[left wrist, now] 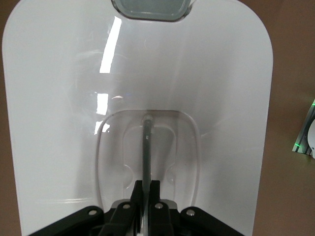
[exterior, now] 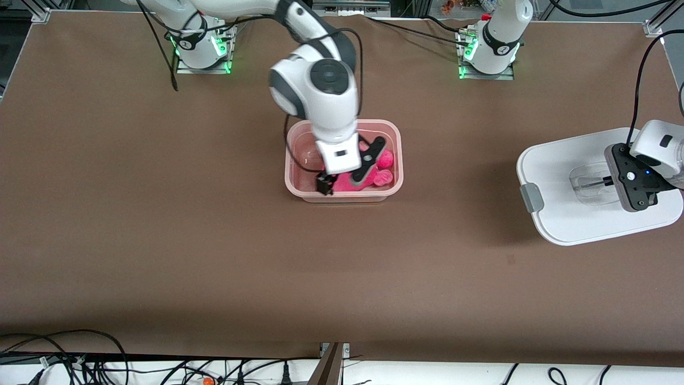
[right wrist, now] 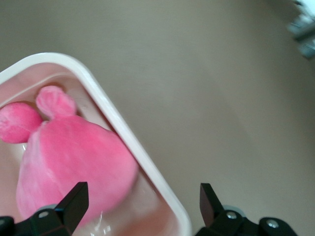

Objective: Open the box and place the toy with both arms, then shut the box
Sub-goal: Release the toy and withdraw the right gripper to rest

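Note:
The pink box (exterior: pixel 397 155) stands lidless mid-table, with the pink toy (exterior: pixel 377 174) lying inside it. My right gripper (exterior: pixel 347 172) hangs open just over the box. In the right wrist view the right gripper (right wrist: pixel 142 196) straddles the box's rim (right wrist: pixel 123 132): one finger is over the toy (right wrist: pixel 74 162), the other over bare table. Toward the left arm's end sits the white lid (exterior: pixel 561 219) with a grey clip (exterior: pixel 531 198). My left gripper (exterior: pixel 609 182) is shut on the lid's clear handle (left wrist: pixel 146 142); the left gripper (left wrist: pixel 146 189) pinches its thin bar.
Both arm bases (exterior: pixel 200 48) (exterior: pixel 489 53) stand along the table's edge farthest from the front camera. Loose cables (exterior: pixel 80 358) run below the edge nearest the camera. Brown tabletop (exterior: pixel 214 240) spreads between the box and the lid.

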Robot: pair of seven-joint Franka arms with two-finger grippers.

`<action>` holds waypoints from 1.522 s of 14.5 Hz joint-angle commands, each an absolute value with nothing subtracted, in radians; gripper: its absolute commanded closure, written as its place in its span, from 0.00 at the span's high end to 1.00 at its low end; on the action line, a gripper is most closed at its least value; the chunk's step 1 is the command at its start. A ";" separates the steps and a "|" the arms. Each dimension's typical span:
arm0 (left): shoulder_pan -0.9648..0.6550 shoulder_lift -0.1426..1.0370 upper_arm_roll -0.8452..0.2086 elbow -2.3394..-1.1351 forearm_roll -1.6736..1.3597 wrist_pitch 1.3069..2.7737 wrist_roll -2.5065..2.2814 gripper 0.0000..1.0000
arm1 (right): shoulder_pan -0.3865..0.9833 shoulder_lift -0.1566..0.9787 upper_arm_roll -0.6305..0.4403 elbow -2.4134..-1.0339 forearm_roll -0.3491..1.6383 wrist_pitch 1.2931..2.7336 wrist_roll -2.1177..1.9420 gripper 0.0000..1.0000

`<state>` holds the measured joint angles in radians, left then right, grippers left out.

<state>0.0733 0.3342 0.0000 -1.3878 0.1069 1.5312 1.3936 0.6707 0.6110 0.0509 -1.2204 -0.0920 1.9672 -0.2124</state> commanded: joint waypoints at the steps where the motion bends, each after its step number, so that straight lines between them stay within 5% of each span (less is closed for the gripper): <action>1: 0.075 0.345 -0.003 -1.355 0.130 1.508 1.404 0.00 | 0.599 0.500 0.058 -1.255 -0.055 1.856 -0.209 1.00; 6: 0.075 0.345 -0.003 -1.355 0.130 1.508 1.404 0.00 | 0.525 0.372 -0.066 -1.288 0.070 1.692 -0.196 1.00; 13: 0.072 0.347 -0.006 -1.356 0.117 1.508 1.405 0.00 | 0.398 0.051 -0.115 -1.594 0.106 1.635 -0.083 1.00; 17: 0.038 0.347 -0.044 -1.361 0.112 1.509 1.390 0.00 | 0.258 0.035 -0.086 -1.603 0.100 1.559 0.044 1.00; 22: -0.018 0.356 -0.129 -1.361 0.074 1.516 1.388 0.00 | 0.239 0.035 -0.087 -1.583 0.065 1.540 0.127 1.00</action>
<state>0.0006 0.3460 -0.1164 -1.3876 0.0983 1.5302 1.3829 0.2548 0.0524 -0.1103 -1.5827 0.0821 1.5549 0.0891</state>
